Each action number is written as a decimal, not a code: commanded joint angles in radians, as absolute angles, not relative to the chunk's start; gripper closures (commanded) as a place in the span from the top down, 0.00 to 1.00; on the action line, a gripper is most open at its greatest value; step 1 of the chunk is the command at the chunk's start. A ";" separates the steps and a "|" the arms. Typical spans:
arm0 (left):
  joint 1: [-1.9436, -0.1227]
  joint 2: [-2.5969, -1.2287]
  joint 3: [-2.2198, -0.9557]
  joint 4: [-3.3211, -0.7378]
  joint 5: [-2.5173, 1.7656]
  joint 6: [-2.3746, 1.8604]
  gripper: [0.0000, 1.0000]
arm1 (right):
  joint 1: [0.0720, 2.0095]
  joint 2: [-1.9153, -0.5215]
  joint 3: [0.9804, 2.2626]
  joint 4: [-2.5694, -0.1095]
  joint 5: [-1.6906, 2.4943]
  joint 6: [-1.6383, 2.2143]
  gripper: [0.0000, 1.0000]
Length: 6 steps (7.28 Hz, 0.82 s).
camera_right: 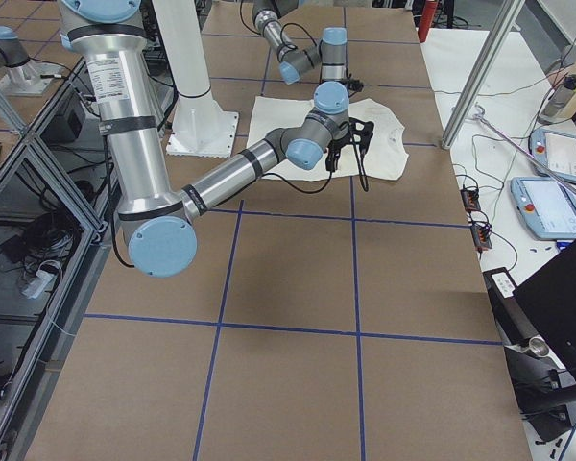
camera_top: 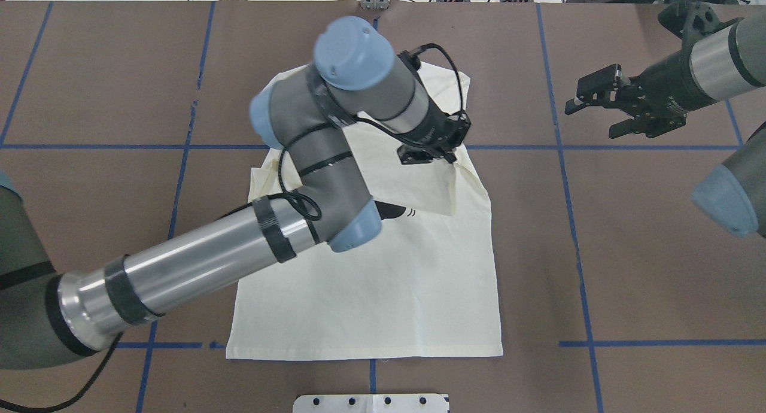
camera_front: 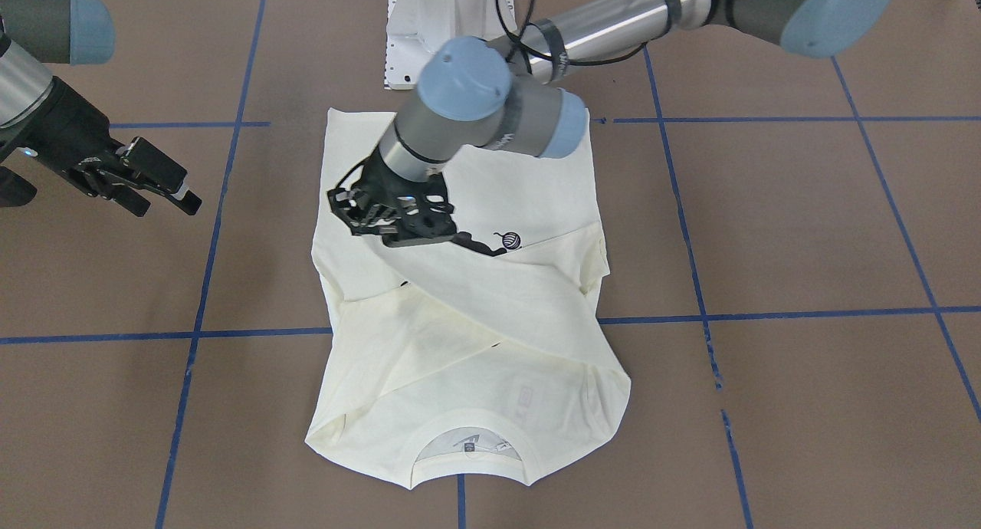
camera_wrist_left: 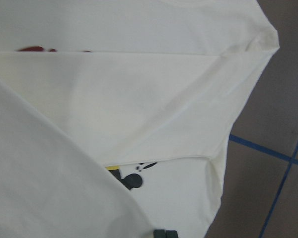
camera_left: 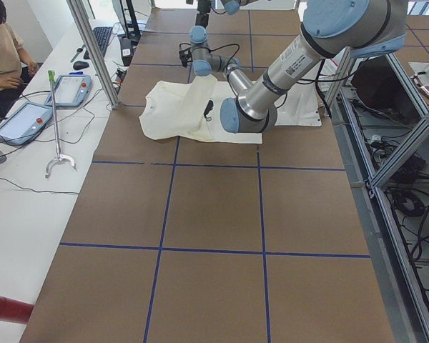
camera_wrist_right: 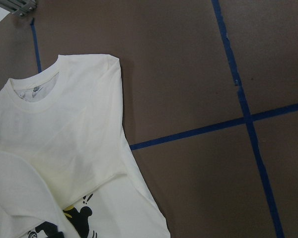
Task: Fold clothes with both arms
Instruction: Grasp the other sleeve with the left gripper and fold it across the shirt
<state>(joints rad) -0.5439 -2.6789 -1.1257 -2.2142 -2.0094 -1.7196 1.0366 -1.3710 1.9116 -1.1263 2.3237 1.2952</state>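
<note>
Over the middle of the bench [camera_top: 658, 251], the left gripper [camera_top: 429, 152] hangs just above the T-shirt [camera_top: 389, 281], at the end of the sleeve [camera_top: 407, 185] folded across the chest. It pinches that sleeve. The shirt is partly lifted, its long axis running from the hem by the robot to the collar [camera_front: 469, 428] on the far side. Its cat print [camera_front: 481, 245] is mostly covered. Well apart to the right, the right gripper [camera_top: 593, 118] hangs spread wide, so the left arm is much nearer.
</note>
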 commanded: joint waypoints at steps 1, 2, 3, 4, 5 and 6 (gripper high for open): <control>-0.463 -2.700 -1.040 -2.299 -1.882 -1.723 0.63 | 1.039 -1.371 1.904 -1.127 2.315 1.284 1.00; -0.469 -2.686 -1.046 -2.322 -1.870 -1.721 0.81 | 1.031 -1.370 1.892 -1.126 2.312 1.287 1.00; -0.515 -2.601 -1.149 -2.316 -1.881 -1.718 0.81 | 0.993 -1.350 1.891 -1.126 2.286 1.296 1.00; -0.582 -2.422 -1.346 -2.315 -1.946 -1.694 0.81 | 0.944 -1.348 1.904 -1.124 2.231 1.322 1.00; -0.668 -2.272 -1.484 -2.310 -2.071 -1.601 0.81 | 0.840 -1.348 1.928 -1.124 2.159 1.436 1.00; -0.719 -2.185 -1.559 -2.309 -2.094 -1.556 0.81 | 0.681 -1.350 1.983 -1.127 2.005 1.572 1.00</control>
